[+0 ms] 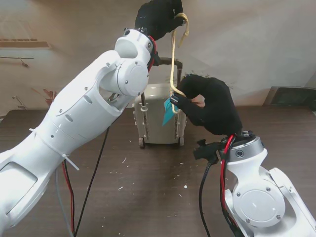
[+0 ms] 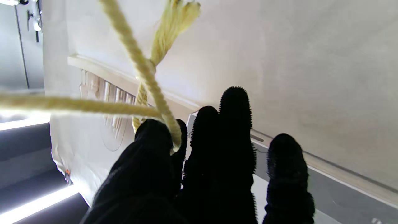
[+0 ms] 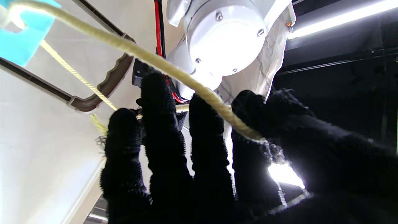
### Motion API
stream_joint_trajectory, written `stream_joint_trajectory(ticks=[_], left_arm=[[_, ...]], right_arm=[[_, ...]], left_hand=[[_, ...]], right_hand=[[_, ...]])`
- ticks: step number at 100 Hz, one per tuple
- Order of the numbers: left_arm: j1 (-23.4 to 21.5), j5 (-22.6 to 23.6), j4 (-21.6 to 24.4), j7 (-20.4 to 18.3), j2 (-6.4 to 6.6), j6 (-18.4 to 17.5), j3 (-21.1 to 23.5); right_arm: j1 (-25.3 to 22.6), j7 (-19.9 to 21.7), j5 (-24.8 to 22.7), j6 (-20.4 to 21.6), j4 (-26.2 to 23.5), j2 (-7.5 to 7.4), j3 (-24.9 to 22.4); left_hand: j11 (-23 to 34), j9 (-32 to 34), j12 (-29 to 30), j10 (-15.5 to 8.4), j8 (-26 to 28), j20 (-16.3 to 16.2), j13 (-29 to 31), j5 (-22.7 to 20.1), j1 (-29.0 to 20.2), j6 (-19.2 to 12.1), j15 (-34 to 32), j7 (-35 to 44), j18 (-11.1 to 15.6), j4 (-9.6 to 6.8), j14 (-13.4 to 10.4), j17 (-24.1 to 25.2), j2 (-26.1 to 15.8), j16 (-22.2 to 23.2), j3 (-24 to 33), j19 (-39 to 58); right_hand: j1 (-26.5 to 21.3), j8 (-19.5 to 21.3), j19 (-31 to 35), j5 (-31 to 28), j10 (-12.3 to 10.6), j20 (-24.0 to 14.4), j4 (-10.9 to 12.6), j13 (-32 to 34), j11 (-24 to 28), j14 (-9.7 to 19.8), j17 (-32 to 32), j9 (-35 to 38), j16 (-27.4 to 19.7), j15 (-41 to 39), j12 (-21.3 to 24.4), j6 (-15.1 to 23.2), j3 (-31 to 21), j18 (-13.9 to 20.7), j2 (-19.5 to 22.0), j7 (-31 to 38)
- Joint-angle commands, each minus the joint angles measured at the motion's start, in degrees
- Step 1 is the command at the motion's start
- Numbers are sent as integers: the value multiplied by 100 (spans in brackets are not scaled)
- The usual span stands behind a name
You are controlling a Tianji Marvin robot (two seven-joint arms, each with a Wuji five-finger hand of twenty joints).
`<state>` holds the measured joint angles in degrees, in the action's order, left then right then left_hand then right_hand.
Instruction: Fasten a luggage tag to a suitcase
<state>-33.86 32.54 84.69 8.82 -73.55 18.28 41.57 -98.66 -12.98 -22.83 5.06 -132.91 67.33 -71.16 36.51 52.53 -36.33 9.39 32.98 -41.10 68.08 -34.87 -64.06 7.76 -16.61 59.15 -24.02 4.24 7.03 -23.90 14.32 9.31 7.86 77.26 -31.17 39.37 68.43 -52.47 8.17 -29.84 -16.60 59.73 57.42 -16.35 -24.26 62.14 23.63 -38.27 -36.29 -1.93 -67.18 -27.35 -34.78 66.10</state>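
Observation:
A small cream suitcase [image 1: 158, 116] stands upright on the dark table, its brown pull handle [image 1: 170, 61] raised. A turquoise luggage tag [image 1: 169, 109] hangs on a yellow cord [image 1: 173, 64] in front of the case. My left hand [image 1: 157, 19] is high above the suitcase, shut on the cord's upper loop; its wrist view shows the cord [image 2: 146, 77] pinched between thumb and forefinger. My right hand [image 1: 210, 106] is beside the suitcase on the right, shut on the cord's lower end just above the tag. In the right wrist view the cord [image 3: 174, 73] runs from the tag [image 3: 23, 40] to thumb and fingers.
The dark wooden table [image 1: 148, 177] carries small white specks nearer to me. Black and red cables [image 1: 94, 173] hang from my left arm over the table. A pale wall stands behind the suitcase, with a dark monitor-like object [image 1: 291, 96] at the far right.

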Motion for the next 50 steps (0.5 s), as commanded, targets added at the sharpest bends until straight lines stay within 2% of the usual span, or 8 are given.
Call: stream_joint_trajectory(ticks=[1, 10, 50], left_arm=[[46, 175, 34, -135, 25, 91, 14], [45, 307, 59, -244, 72, 229, 10], [137, 568, -89, -835, 242, 412, -124]], right_arm=[[-45, 61, -19, -8, -36, -28, -15], [-80, 77, 15, -46, -36, -29, -29], [-110, 104, 13, -90, -24, -35, -23]], left_hand=[[-43, -83, 86, 2, -38, 28, -40, -49, -324, -649, 107, -16, -91, -145, -209, 116, -202, -98, -156, -26], [-61, -88, 83, 21, -25, 26, -44, -60, -330, -629, 112, -19, -98, -147, -189, 121, -200, -97, -164, -24], [-211, -163, 109, -47, -82, 53, -149, -77, -264, -770, 186, -192, 10, -178, -271, 146, -210, -102, -262, -58]], right_hand=[[-147, 123, 9, 64, -72, -70, -21, -25, 108, 34, 5, -64, 82, -66, -17, 281, -5, 11, 60, 152], [-150, 124, -1, 63, -66, -69, -22, -28, 102, 30, 11, -69, 83, -63, -14, 276, -6, 2, 55, 152], [-149, 112, -3, 52, -67, -82, -21, -12, 102, 35, -7, -54, 89, -72, -16, 273, 1, 8, 45, 146]])
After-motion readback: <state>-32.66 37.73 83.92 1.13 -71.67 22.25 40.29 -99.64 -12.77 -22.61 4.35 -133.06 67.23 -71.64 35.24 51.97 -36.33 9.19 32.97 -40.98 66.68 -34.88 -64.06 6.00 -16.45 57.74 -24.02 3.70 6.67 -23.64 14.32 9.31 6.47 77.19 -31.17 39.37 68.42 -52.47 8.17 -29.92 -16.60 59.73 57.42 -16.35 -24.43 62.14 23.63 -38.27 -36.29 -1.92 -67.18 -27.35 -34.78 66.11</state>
